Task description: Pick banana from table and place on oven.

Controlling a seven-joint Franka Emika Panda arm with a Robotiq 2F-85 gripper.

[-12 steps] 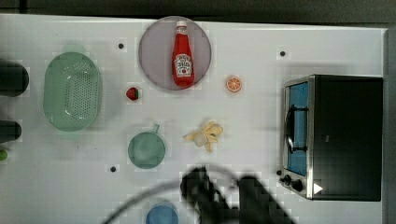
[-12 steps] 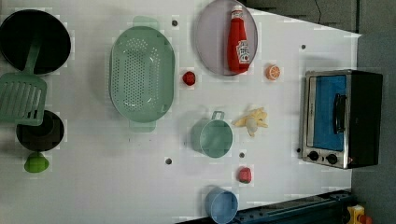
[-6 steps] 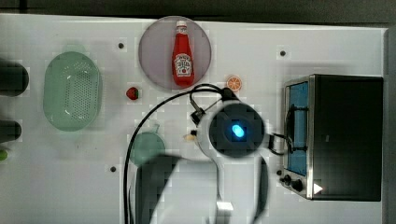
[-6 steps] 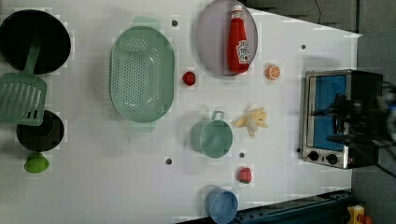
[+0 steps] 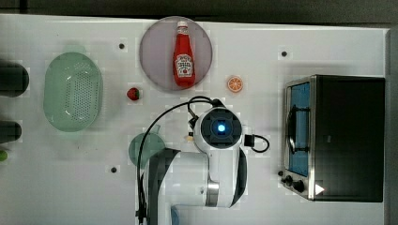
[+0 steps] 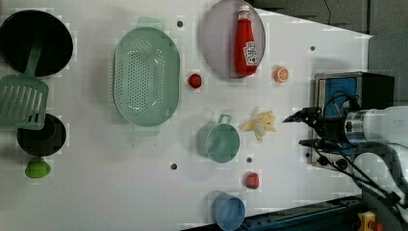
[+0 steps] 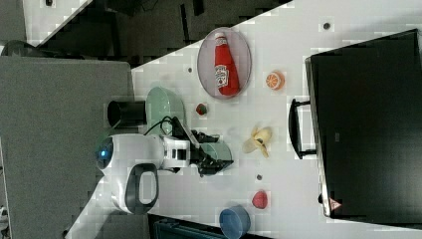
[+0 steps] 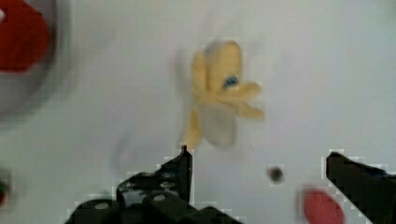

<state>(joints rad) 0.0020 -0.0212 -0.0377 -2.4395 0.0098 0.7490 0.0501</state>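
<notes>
- The black jaws of the white robot arm (image 6: pixel 304 130) stand spread wide and hold nothing; in the wrist view the two fingers (image 8: pixel 180 170) sit well apart with bare white desk (image 6: pixel 120 173) between them.
- Just ahead of the jaws lies the pale yellow, half-peeled toy banana (image 8: pixel 219 105) flat on the desk, not touched by either finger; in the left view it rests (image 6: pixel 260 126) between the jaws and a mint-green cup with a handle (image 6: pixel 220 141).
- Near the open jaws in the wrist view sit a small dark round hole in the desk (image 8: pixel 275 174) and a red toy fruit (image 8: pixel 322 206).
- Behind the jaws in the left view stands the boxy toaster oven with a black top and blue glass door (image 6: pixel 353 86), its top bare.
- Farther off: an orange slice (image 6: pixel 281 74), a red ketchup bottle (image 6: pixel 246 41) lying on a round grey plate (image 6: pixel 216 38), a small red strawberry (image 6: pixel 194 80), a mint-green colander (image 6: pixel 146 76) and a blue cup (image 6: pixel 228 210).
</notes>
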